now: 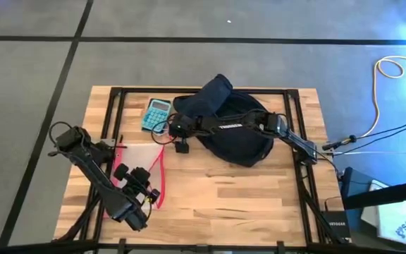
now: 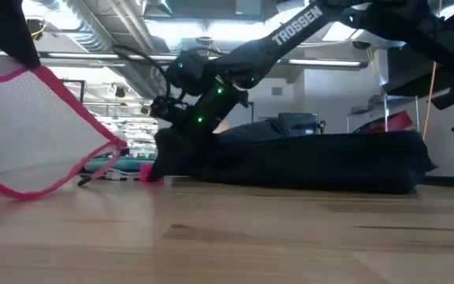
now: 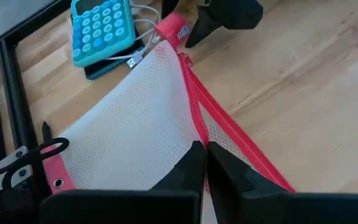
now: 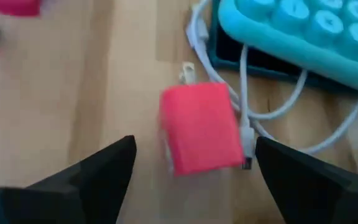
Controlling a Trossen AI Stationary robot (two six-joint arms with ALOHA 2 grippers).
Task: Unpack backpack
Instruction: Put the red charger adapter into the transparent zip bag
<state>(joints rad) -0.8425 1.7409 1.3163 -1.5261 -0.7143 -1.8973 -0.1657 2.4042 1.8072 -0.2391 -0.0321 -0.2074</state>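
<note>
The big dark navy soft fabric backpack (image 1: 235, 127) lay slumped flat at the far middle of the wooden table (image 1: 224, 197), and plenty was already out of it. Just beside the backpack sat a turquoise push-button calculator (image 1: 157, 113); nearer the front edge than that lay a clear mesh zip pouch with red edging (image 1: 141, 164). Between the calculator and the pouch's corner rested a small red plug-in charger block (image 4: 201, 127) with a thin white cable (image 4: 272, 115) looping off it. I judged the unpacking well along; whether anything was left inside the backpack, nobody could tell from here.

The right gripper (image 4: 194, 168) hung over the charger beside the backpack, fingers spread wide and empty. The left gripper (image 3: 205, 163) was pinched closed on the pouch's red zip edge, well away from the backpack.

Only the right wrist view showed the charger's prongs and cable clearly; from above it was a speck. Only the table-level view showed the pouch (image 2: 30, 130) lifted off the wood.
</note>
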